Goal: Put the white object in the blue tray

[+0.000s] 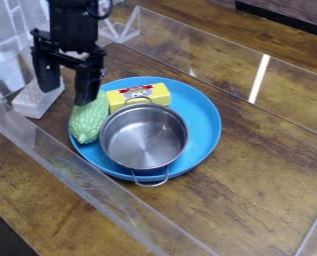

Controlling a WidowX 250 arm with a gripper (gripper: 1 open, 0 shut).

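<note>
The white object (35, 99) is a small off-white speckled block lying on the wooden table at the left, just outside the blue tray (208, 120). My gripper (65, 92) hangs open above the table, one finger over the block's right end and the other by the tray's left rim. Nothing is between its fingers. The tray is a round bright-blue dish holding other items.
Inside the tray sit a steel pot (143, 138), a yellow box (137, 97) and a green knobbly oval (85, 121). A clear plastic wall (67, 170) runs along the table's front left. White mesh stands at the far left.
</note>
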